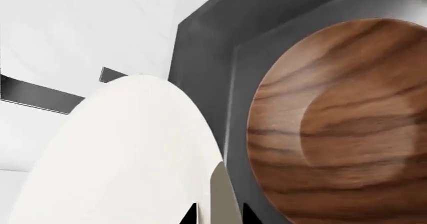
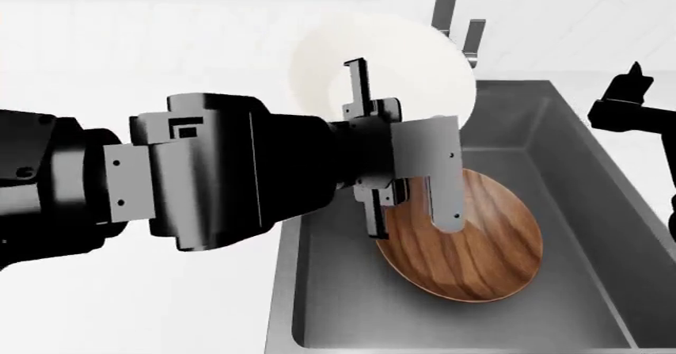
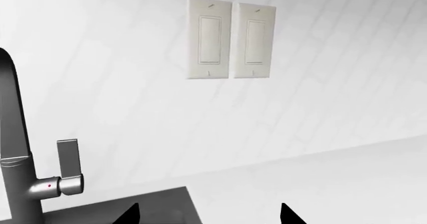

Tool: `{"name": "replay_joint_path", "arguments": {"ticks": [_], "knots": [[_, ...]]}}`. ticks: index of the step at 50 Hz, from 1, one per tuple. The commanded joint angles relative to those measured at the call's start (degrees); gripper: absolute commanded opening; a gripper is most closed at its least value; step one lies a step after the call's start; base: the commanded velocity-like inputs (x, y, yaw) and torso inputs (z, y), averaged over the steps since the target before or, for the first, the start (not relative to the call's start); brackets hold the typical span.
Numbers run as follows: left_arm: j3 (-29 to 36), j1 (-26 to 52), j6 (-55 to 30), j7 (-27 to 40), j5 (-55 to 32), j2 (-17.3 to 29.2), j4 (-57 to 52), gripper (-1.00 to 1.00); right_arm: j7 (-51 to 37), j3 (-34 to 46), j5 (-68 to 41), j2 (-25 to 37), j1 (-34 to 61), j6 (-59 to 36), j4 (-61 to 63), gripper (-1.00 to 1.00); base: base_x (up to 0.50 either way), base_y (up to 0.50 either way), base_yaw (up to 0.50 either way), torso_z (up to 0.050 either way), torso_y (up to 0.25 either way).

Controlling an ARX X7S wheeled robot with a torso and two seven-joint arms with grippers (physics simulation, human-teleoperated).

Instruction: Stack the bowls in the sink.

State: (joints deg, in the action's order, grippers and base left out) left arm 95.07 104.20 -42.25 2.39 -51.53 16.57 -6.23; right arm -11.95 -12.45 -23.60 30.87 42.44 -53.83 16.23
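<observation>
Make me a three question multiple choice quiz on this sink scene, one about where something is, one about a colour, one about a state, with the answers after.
1. Where does the brown wood-grain bowl lie?
A. On the counter left of the basin
B. Inside the sink
C. Under the wall switches

2. What colour is the bowl that the left gripper holds up?
A. Cream-white
B. Blue
C. Black

3. What is the state of the right gripper?
A. Shut on the faucet handle
B. Shut on a bowl
C. Open, holding nothing

Answers: 1 B, the head view shows the wooden bowl on the basin floor. 2 A, the cream-white bowl is raised on edge in the left gripper, above the sink. 3 C, the right wrist view shows its two fingertips apart with nothing between, facing the wall by the faucet.
</observation>
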Motion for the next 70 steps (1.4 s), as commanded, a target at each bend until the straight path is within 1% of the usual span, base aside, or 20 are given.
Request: {"name": "replay_joint_path", "arguments": {"ticks": [1,15,22,40,44,53,70], "knots": [[-1.5,-2.8,7.8,-3.7,4.3,-4.8,6.7,-1.0,-0.3,-1.0,-0.3,0.7,-0.5,-0.8,0.8,1.0,0.0,0.0,0.0,0.0,0.0],[-1.9,-7.1,14.1,-7.7,5.8,-9.2,12.8,-1.0,-0.5,-2.2,-0.4,1.4,-2.0,-0.7,1.8,1.0,0.0,0.0,0.0,0.0,0.0],[-2.4,-9.1,16.3,-8.8,5.8,-10.6,15.0,-1.0,-0.7,-2.2,-0.7,2.0,-1.0,-2.2,2.1,1.0,0.0,0.0,0.0,0.0,0.0],[-1.0,-13.7,17.8,-9.0,6.3,-11.6,15.5,-1.0,-1.1,-2.8,-1.1,2.3,-1.6,-3.0,3.2,1.0,0.0,0.0,0.0,0.0,0.0],[-0.8,-14.2,18.1,-9.3,6.5,-11.8,15.8,-1.0,-0.8,-3.0,-0.6,1.9,-3.2,-1.2,2.7,1.0,0.0,0.0,0.0,0.0,0.0],[-0.4,-15.7,18.6,-9.9,6.7,-12.3,16.3,-1.0,-1.1,-2.7,-1.0,2.2,-1.8,-2.6,2.7,1.0,0.0,0.0,0.0,0.0,0.002],[-2.3,-17.6,18.2,-11.9,2.8,-12.5,16.3,-1.0,-1.1,-3.0,-1.1,2.3,-2.3,-2.2,2.5,1.0,0.0,0.0,0.0,0.0,0.0]]}}
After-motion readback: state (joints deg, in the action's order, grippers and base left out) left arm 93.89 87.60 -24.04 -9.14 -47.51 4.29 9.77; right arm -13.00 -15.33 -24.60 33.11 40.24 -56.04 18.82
